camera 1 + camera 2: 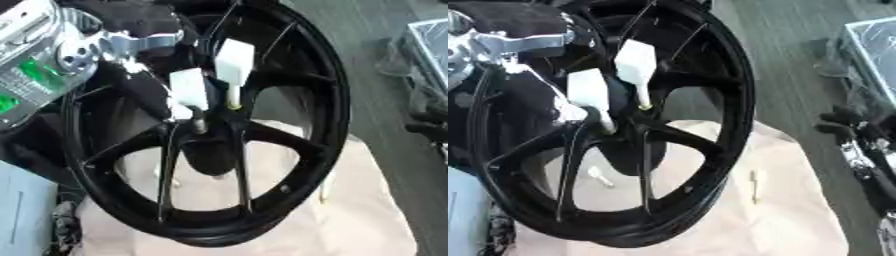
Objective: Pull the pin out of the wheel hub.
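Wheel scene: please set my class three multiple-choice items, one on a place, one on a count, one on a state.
1. The white handles are: A at the hub; B on the lower rim; C on the floor.
2. How many white handles show: A one; B two; C four.
3. The pale cloth is: A draped over the spokes; B rolled up; C spread under the wheel.
A: both stand by the hub. B: two are visible. C: the cloth shows beneath and through the spokes.
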### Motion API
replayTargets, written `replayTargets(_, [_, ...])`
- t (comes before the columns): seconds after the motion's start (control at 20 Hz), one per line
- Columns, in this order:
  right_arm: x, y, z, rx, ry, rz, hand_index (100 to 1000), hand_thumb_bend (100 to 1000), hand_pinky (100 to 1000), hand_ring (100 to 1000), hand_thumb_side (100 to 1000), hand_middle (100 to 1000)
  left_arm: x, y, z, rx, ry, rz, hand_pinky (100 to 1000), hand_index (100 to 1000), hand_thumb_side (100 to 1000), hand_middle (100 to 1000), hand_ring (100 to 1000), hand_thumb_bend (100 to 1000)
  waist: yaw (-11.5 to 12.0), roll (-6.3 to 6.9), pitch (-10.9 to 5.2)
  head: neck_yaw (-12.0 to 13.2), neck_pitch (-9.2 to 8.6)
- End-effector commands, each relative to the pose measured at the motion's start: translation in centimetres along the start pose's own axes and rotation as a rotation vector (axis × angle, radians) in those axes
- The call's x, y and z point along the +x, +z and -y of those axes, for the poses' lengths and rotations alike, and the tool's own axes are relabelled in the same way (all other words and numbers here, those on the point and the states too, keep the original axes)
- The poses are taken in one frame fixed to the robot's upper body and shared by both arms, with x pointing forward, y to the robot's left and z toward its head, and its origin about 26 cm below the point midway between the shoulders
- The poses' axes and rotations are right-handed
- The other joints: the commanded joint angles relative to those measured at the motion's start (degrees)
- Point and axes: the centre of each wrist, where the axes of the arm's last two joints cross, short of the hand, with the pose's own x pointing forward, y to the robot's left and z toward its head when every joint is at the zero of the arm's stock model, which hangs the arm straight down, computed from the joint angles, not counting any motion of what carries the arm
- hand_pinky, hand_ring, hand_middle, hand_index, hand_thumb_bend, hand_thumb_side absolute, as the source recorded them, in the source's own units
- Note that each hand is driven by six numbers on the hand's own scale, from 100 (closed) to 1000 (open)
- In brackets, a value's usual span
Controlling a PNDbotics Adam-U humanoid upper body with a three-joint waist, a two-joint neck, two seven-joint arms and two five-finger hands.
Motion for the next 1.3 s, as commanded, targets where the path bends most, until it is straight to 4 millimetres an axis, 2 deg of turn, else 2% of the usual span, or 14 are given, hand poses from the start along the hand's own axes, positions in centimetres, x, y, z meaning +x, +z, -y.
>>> replayTargets(0.05, [0.6, -0.2, 0.3, -0.001, 0.017, 0.015, 917, 100, 1000, 818, 691, 814, -0.3, 0.3, -0.5, -0.1, 0.08, -0.096, 977, 797, 381, 824, 934, 406, 0.08, -0.27, -0.75, 0.34, -0.37])
replayTargets(0.1, [0.6, -0.2, 0.2, -0.001, 0.017, 0.015, 917, 100, 1000, 818, 691, 814, -0.3, 0.3, -0.5, -0.101, 0.085, -0.096, 977, 797, 381, 824, 934, 406, 0.08, -0.28, -0.73, 0.39, -0.37])
replayTargets(0.15, [0.6, -0.2, 0.2, -0.002, 0.017, 0.014, 917, 100, 1000, 818, 692, 814, -0.2, 0.3, -0.6, -0.1, 0.089, -0.094, 970, 767, 383, 818, 928, 352, 0.07, -0.3, -0.71, 0.43, -0.35])
replayTargets(0.4, [0.5, -0.2, 0.2, -0.004, 0.019, 0.012, 917, 100, 1000, 818, 692, 814, 0.1, 0.5, -0.8, -0.1, 0.121, -0.09, 960, 694, 382, 804, 923, 262, 0.0, -0.34, -0.61, 0.49, -0.35])
replayTargets(0.5, [0.5, -0.2, 0.2, -0.005, 0.021, 0.01, 918, 100, 1000, 819, 694, 814, 0.2, 0.5, -0.7, -0.11, 0.132, -0.085, 952, 634, 376, 798, 924, 224, 0.0, -0.32, -0.54, 0.5, -0.29])
replayTargets(0.6, [0.5, -0.2, 0.2, -0.007, 0.023, 0.007, 918, 100, 1000, 819, 695, 814, 0.2, 0.5, -0.7, -0.117, 0.139, -0.08, 949, 601, 374, 792, 922, 214, 0.04, -0.29, -0.52, 0.53, -0.22])
replayTargets(0.65, [0.5, -0.2, 0.2, -0.009, 0.025, 0.006, 918, 100, 1000, 819, 696, 815, 0.2, 0.6, -0.7, -0.119, 0.142, -0.078, 943, 555, 370, 784, 919, 195, 0.08, -0.28, -0.51, 0.51, -0.18])
replayTargets(0.8, [0.5, -0.2, 0.2, -0.012, 0.027, 0.002, 918, 100, 1000, 819, 697, 815, 0.3, 0.7, -0.6, -0.128, 0.15, -0.072, 937, 517, 367, 777, 916, 178, 0.21, -0.26, -0.52, 0.43, -0.15])
replayTargets(1.05, [0.5, -0.1, 0.2, -0.015, 0.03, -0.002, 918, 100, 1000, 819, 699, 815, -0.1, 0.7, -0.2, -0.16, 0.179, -0.076, 912, 449, 353, 759, 901, 100, 0.25, -0.28, -0.49, 0.35, -0.07])
replayTargets(1.3, [0.5, -0.1, 0.2, -0.017, 0.031, -0.007, 918, 100, 1000, 819, 699, 815, 0.0, 1.5, -0.8, -0.137, 0.176, -0.073, 904, 348, 359, 748, 896, 100, 0.4, -0.22, -0.61, 0.23, -0.06])
